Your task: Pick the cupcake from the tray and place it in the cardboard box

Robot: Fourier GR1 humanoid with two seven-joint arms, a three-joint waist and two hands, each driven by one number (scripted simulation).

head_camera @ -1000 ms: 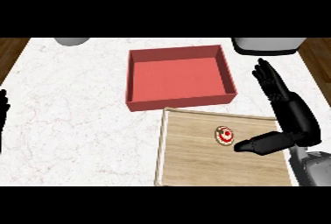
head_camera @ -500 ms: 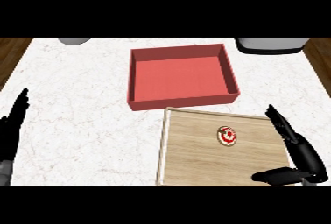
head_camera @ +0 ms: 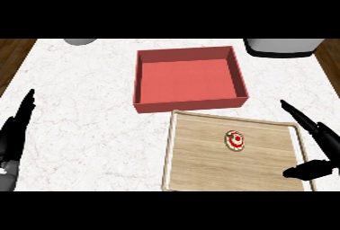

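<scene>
White marble counter (head_camera: 86,134); a grey rounded thing (head_camera: 81,41) top left, maybe a bowl; boxy grey item (head_camera: 284,47) top right.

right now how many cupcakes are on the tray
1. The cupcake lies on the wooden tray, a little behind its centre. The right robot hand overlaps only the tray's right rim, so another is unlikely to be hidden.

No text, label, brand, number or sign is showing legibly anywhere in the head view. The only marking appearing is a red-and-white swirl on top of the cupcake (head_camera: 234,139), which is sitting on the wooden tray (head_camera: 199,179), and it is forming no readable letter or figure.
</scene>
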